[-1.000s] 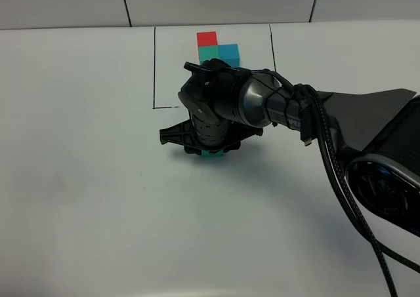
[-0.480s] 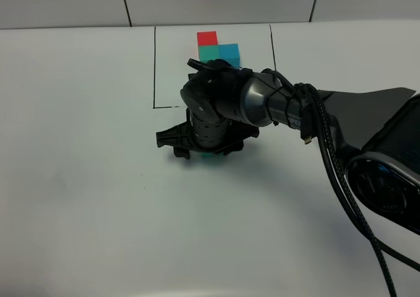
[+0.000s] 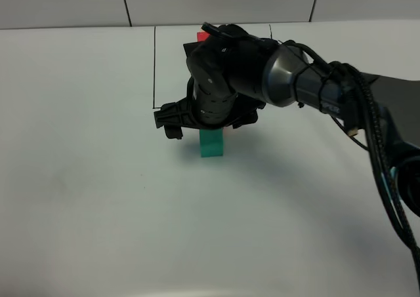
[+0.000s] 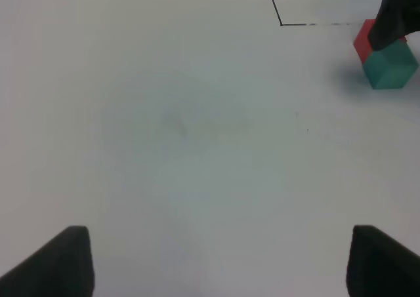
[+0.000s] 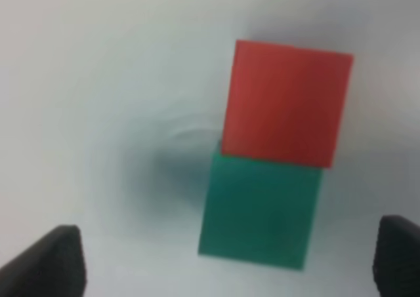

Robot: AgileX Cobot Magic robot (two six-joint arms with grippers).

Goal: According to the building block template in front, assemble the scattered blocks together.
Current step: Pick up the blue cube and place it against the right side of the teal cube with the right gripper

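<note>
A: Overhead?
B: Black right end effector (image 3: pixel 206 121) is hovering, spread wide, empty, over a matte teal cube (image 3: pixel 211 144) on the white bench (image 3: pixel 79 179), near the template (image 3: pixel 200 35).
A: Left wrist?
B: Left end effector (image 4: pixel 220 264) is gaping, empty; red cube (image 4: pixel 361 40) is touching teal.
A: Right wrist?
B: Blurred square faces are abutting.

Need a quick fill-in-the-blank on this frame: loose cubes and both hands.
1. The red cube touches a cube coloured ___.
2. The right hand above that pair is ___, gripping nothing.
3. The left hand, open, holds ___.
4. In the high view, the arm over the cubes is the ___ one.
Missing words: teal-green; open; nothing; right.
</note>
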